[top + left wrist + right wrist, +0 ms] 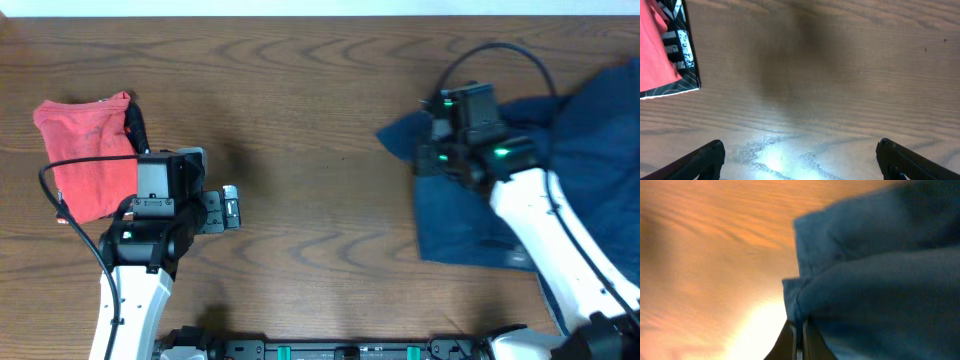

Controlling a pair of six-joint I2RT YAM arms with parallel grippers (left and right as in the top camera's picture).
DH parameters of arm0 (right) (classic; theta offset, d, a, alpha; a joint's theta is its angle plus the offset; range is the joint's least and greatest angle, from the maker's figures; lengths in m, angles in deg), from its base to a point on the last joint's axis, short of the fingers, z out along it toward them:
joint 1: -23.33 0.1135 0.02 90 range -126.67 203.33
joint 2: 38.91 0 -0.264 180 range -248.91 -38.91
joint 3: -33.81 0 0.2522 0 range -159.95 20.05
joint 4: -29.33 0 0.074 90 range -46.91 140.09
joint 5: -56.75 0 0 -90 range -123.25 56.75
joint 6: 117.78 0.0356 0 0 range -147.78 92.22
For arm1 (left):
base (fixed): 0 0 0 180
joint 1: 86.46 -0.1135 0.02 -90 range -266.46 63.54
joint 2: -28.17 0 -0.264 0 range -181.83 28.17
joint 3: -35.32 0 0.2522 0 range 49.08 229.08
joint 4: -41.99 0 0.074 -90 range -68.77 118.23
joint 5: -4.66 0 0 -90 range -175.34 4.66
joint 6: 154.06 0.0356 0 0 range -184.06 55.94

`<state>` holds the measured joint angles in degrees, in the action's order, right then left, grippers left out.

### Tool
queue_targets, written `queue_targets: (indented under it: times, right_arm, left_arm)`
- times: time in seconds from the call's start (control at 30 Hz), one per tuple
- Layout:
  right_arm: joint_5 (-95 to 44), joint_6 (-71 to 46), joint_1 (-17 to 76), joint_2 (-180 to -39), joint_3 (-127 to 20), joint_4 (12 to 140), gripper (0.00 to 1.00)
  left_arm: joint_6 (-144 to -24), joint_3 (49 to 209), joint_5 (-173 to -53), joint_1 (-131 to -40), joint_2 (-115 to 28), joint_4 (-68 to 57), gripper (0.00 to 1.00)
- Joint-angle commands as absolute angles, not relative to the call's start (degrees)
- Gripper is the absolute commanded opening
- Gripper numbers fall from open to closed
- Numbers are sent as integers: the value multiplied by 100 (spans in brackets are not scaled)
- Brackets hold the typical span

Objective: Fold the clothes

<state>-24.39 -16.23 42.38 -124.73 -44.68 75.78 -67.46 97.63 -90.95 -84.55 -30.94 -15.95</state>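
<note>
Our right gripper (799, 330) pinches the navy garment (450, 220) at its edge, presumably to pull it flat. Our left gripper (800, 147) hovers spread wide above the table (830, 75).

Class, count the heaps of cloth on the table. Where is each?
2. A red heap lies far left; a navy heap lies far right, its edge pinched by the right pincer. Either may hide further pieces.
</note>
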Motion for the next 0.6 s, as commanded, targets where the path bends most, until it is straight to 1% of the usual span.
queue_targets:
  times: [0.0, 0.07, 0.1, 0.13, 0.17, 0.2, 0.23, 0.27, 0.37, 0.43, 0.57]
  right_arm:
    - [-1615, -1292, 4806, -12768, -4488, 6662, 1]
    - [-1641, -1139, 5068, -12952, -4488, 6100, 1]
    - [-1704, -1139, 5188, -13043, -4488, 5878, 6]
    - [-1803, -1139, 5291, -13122, -4488, 5742, 8]
    - [-1903, -1148, 5359, -13179, -4488, 5716, 12]
    - [-2052, -1155, 5411, -13205, -4488, 5781, 22]
    - [-2308, -1157, 5427, -13218, -4488, 5961, 48]
    - [-2535, -1181, 5424, -13218, -4488, 6131, 62]
    - [-3569, -1212, 5261, -13144, -4490, 6894, 90]
    - [-4030, -1205, 5046, -13015, -4497, 7333, 99]
    - [-4399, -1098, 4395, -12602, -4499, 7917, 99]
  left_arm:
    - [-6914, 9864, -9093, -8479, -3098, -1492, 98]
    - [-6914, 9864, -9093, -8477, -3098, -1418, 98]
    - [-6914, 9864, -9093, -8479, -3098, -1390, 98]
    - [-6914, 9864, -9093, -8479, -3098, -1376, 98]
    - [-6914, 9864, -9093, -8477, -3098, -1370, 98]
    - [-6914, 9864, -9097, -8477, -3098, -1372, 98]
    - [-6914, 9859, -9147, -8479, -3098, -1370, 98]
    - [-6914, 9859, -9263, -8479, -3098, -1370, 98]
    - [-6932, 9859, -9783, -8477, -3103, -1363, 98]
    - [-6938, 9857, -10210, -8477, -3140, -1366, 98]
    - [-7673, 9774, -10774, -8446, -3350, -1363, 98]
